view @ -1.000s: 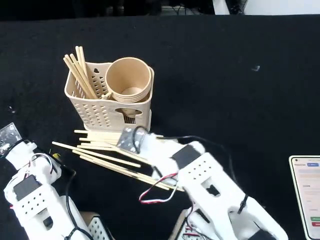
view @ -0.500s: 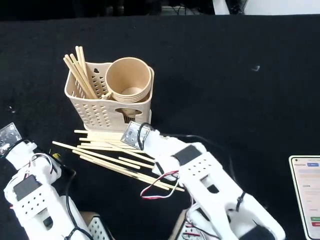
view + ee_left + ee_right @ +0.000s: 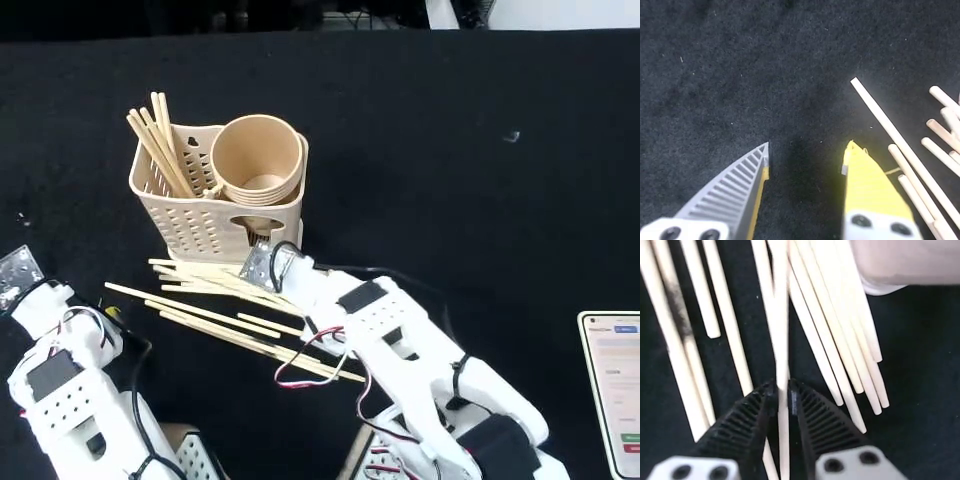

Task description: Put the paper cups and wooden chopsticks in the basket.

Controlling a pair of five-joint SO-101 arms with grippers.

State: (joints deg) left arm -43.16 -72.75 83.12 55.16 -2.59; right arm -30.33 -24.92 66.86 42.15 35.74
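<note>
Nearest me, my left gripper [image 3: 809,150] hangs spread wide over the black table [image 3: 715,60], with the ends of the loose chopsticks [image 3: 205,300] just beside it. My right gripper [image 3: 782,387] is pinched narrow on one chopstick [image 3: 781,340] of that pile, close in front of the basket [image 3: 200,228]. Farther back, the basket holds stacked paper cups [image 3: 257,155] and several leaning chopsticks [image 3: 158,140].

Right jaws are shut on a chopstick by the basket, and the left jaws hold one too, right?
No. The left gripper has its jaws open and empty, as the left wrist view shows. The right gripper does pinch a chopstick by the basket.
</note>
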